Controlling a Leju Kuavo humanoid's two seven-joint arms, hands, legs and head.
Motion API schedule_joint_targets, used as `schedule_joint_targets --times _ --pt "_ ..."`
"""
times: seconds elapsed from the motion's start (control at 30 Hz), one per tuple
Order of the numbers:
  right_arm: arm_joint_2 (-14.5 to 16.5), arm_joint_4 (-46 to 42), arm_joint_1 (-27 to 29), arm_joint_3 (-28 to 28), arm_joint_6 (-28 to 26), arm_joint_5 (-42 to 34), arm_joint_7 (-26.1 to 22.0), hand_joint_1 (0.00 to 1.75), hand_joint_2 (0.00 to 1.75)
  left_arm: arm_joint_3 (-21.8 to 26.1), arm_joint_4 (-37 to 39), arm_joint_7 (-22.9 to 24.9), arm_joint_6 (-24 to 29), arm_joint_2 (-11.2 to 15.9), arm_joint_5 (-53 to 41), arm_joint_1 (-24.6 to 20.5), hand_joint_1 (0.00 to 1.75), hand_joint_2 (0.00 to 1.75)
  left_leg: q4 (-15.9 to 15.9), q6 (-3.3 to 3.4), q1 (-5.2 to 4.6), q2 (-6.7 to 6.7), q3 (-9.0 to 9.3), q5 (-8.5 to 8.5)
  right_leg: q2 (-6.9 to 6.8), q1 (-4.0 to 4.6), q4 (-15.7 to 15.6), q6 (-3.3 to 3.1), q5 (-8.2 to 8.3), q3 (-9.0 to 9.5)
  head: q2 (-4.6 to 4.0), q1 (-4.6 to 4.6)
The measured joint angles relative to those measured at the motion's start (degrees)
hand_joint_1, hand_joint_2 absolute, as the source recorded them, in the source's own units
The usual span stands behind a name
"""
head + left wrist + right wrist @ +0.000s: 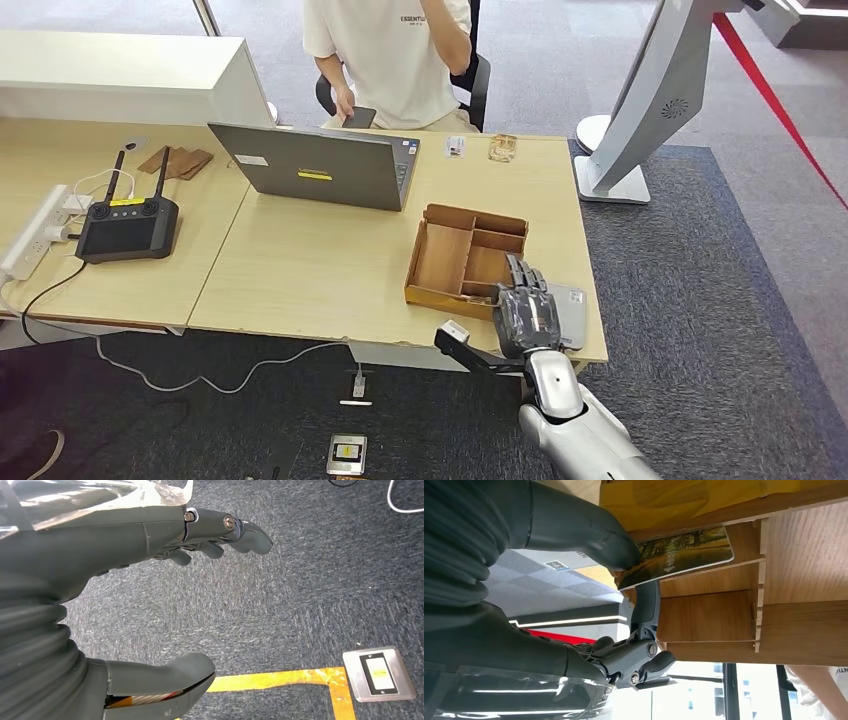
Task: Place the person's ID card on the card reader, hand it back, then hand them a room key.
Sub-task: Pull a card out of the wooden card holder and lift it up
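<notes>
My right hand reaches over the near right corner of the wooden tray, beside the grey card reader. In the right wrist view the thumb and a finger of that hand pinch a room key card printed with a green landscape, at the edge of a tray compartment. A small white card lies at the table's far edge, in front of the seated person. My left hand hangs over the carpet, fingers apart and holding nothing.
An open laptop stands between the tray and the person. A black controller and a power strip sit at the left. A white stand rises right of the table. A floor socket lies by a yellow line.
</notes>
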Motion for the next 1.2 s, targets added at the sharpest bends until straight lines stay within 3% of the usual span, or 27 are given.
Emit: schedule_joint_targets --times 0.1,0.3,0.5,0.6,0.9,1.2 --pt "0.44 -0.01 -0.07 0.00 0.61 0.13 -0.44 1.52 1.75 0.00 0.00 0.00 -0.01 0.00 0.10 0.00 0.00 1.75 0.00 0.00 0.00 0.00 0.00 0.00 0.00 0.00 0.00 0.00 0.00 0.00 0.00 0.00" --pt "1.33 -0.01 -0.18 0.00 1.02 0.22 -0.61 1.40 1.75 0.00 0.00 -0.02 -0.01 -0.03 0.13 -0.01 0.00 1.75 0.00 0.00 0.01 0.00 0.01 0.00 0.00 0.00 0.00 0.00 0.00 0.00 0.00 0.00" --pt "1.77 -0.01 -0.19 0.00 1.02 0.38 -0.64 1.69 1.75 0.00 0.00 -0.02 -0.01 -0.04 0.15 -0.01 0.00 1.75 0.00 0.00 0.00 0.00 0.00 0.00 0.00 0.00 0.00 0.00 0.00 0.00 0.00 0.00" --pt "1.81 -0.01 -0.25 0.00 0.75 0.29 -0.66 1.75 1.75 -0.01 0.00 -0.02 -0.01 -0.06 0.14 -0.02 0.00 1.75 0.00 0.00 0.00 0.00 0.00 0.00 0.00 0.00 0.00 0.00 0.00 0.00 0.00 0.00" --pt "1.67 -1.02 -0.80 -0.33 -2.24 -0.68 -0.97 1.75 1.75 -0.38 0.00 0.02 -0.04 -0.30 -0.18 -0.23 0.00 1.75 0.00 0.00 0.00 0.00 0.01 0.00 0.00 0.00 0.00 0.00 0.00 0.00 0.00 0.00" --pt "-0.26 -7.58 -3.47 -2.61 -2.95 0.60 0.51 1.75 1.75 -1.09 0.00 0.43 -0.15 -0.45 -0.24 -0.86 0.00 1.75 0.01 0.00 -0.01 0.01 0.01 0.01 0.00 0.00 0.00 0.01 0.01 0.00 0.00 0.01"
